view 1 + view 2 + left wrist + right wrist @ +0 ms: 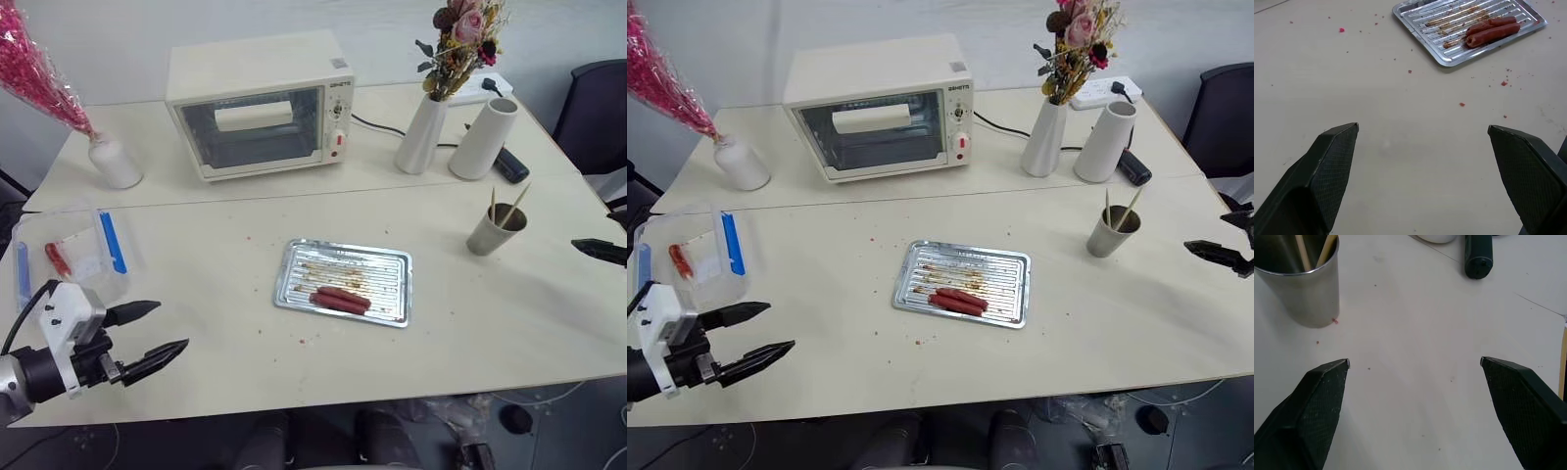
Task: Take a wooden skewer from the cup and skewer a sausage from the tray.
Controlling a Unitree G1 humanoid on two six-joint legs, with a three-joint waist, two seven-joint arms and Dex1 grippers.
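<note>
Fingers (159,311) apart; two sausages (340,299), two skewers (506,208) in cup (492,233).

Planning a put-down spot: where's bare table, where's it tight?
Bare: the wide stretch between tray and cup, and the front strip between the left tool and the tray. Crowded: back edge, where oven, vase and white cylinder stand.
</note>
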